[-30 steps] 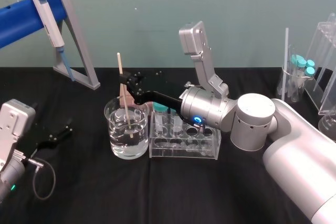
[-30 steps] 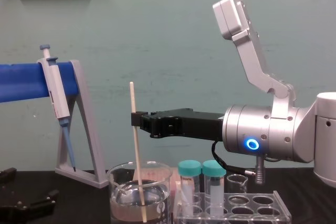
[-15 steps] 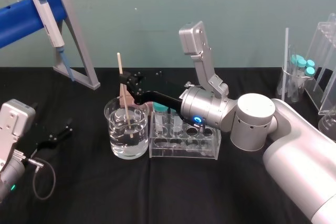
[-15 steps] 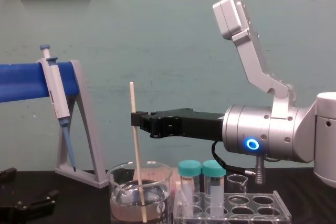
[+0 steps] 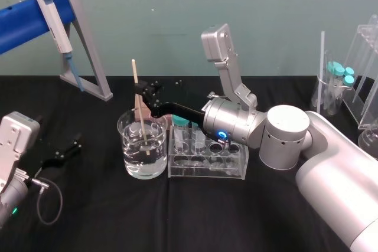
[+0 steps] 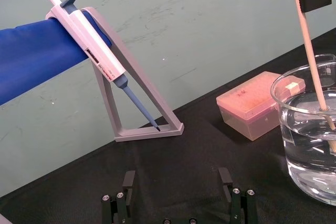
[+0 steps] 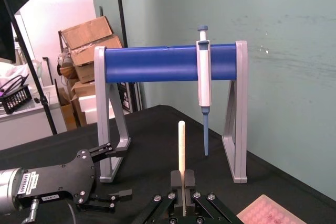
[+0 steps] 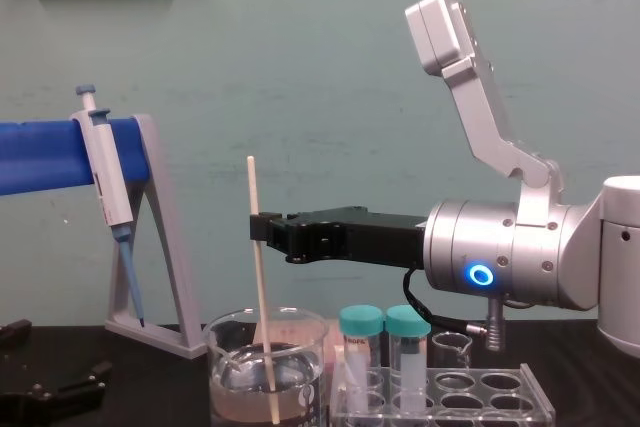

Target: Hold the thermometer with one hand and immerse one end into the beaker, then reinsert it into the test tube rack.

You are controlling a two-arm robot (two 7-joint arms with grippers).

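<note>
The thermometer point(image 5: 139, 107) stands nearly upright, its lower end dipped in the water of the beaker point(image 5: 155, 157). My right gripper point(image 5: 140, 91) is shut on the rod above the rim, reaching in level from the right. In the chest view the thermometer point(image 8: 260, 277) passes through the right gripper point(image 8: 257, 230) and down into the beaker point(image 8: 230, 347). The right wrist view has the rod point(image 7: 181, 150) rising between the pads. The test tube rack point(image 5: 207, 169) sits just right of the beaker. My left gripper point(image 6: 178, 179) hovers open above the table at the left.
A grey-and-blue pipette point(image 5: 53, 19) hangs on a blue bar stand at the back left. A pink tip box point(image 6: 257, 103) lies behind the beaker. Two teal-capped tubes point(image 8: 385, 347) stand in the rack, with a tiny beaker point(image 8: 450, 350) behind. More tubes point(image 5: 339, 81) stand far right.
</note>
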